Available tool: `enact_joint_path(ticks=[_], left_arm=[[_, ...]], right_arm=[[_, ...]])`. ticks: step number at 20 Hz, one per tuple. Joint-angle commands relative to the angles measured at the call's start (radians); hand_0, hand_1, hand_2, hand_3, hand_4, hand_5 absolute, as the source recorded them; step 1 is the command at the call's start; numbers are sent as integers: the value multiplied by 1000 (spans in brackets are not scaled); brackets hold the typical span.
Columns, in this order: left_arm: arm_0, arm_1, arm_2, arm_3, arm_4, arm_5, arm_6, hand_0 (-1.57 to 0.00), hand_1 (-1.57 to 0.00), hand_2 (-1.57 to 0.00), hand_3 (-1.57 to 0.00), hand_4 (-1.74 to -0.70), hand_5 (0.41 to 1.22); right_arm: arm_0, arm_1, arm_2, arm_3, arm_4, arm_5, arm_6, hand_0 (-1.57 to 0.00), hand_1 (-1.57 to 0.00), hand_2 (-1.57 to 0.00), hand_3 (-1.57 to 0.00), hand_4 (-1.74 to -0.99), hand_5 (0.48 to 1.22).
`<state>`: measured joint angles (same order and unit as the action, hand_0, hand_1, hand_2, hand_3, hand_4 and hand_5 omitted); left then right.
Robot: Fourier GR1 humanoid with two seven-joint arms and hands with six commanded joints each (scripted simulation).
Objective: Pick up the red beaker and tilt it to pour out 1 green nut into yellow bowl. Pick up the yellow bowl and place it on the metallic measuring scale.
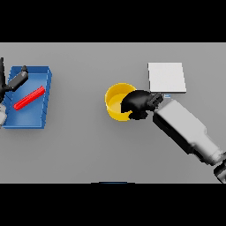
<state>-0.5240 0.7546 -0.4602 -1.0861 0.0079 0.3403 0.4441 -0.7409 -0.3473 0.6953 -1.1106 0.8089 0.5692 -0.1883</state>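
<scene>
Gripping the yellow bowl [115, 102] rim with right hand [137, 104] fingers curled over it; next calls for lifting toward the metallic measuring scale [166, 77] just beyond.

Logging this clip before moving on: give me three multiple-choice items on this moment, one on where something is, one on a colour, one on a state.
1. Where is the metallic scale relative to the yellow bowl?
A. Behind it, toward the robot's right
B. Nearer the robot, to its left
C. Inside the blue tray

2. What colour is the long object in the blue tray?
A. Green
B. Red
C. White

3. What is the right hand doing?
A. Lying flat on the scale
B. Gripping the bowl's rim
C. Reaching into the tray

Answers: 1 A, the scale sits farther up and right of the bowl. 2 B, the red object lies slantwise in the tray. 3 B, its fingers curl over the bowl's right edge.
</scene>
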Motion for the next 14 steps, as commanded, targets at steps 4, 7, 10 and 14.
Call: enact_joint_path(ticks=[4, 7, 10, 14], left_arm=[[21, 15, 3, -42, 9, 2, 4, 1, 1, 1, 1, -735, 690], [7, 16, 2, -36, 4, -2, 8, 1, 1, 1, 1, -738, 696], [0, 16, 6, -19, 5, -7, 0, 1, 1, 1, 1, -736, 697], [0, 18, 2, -30, -1, -1, 16, 1, 1, 1, 1, -741, 702]], right_arm=[[-27, -26, -41, -60, -25, 42, 43, -1558, -1558, -1404, -1266, -1736, 1217], [-26, -52, -70, -127, -35, 65, 89, -1564, -1564, -1414, -1257, -1738, 1219], [-42, -70, -105, -141, -41, 61, 104, -1568, -1568, -1436, -1266, -1740, 1220], [-53, -92, -153, -110, -49, 53, 115, -1570, -1570, -1472, -1309, -1740, 1220]])
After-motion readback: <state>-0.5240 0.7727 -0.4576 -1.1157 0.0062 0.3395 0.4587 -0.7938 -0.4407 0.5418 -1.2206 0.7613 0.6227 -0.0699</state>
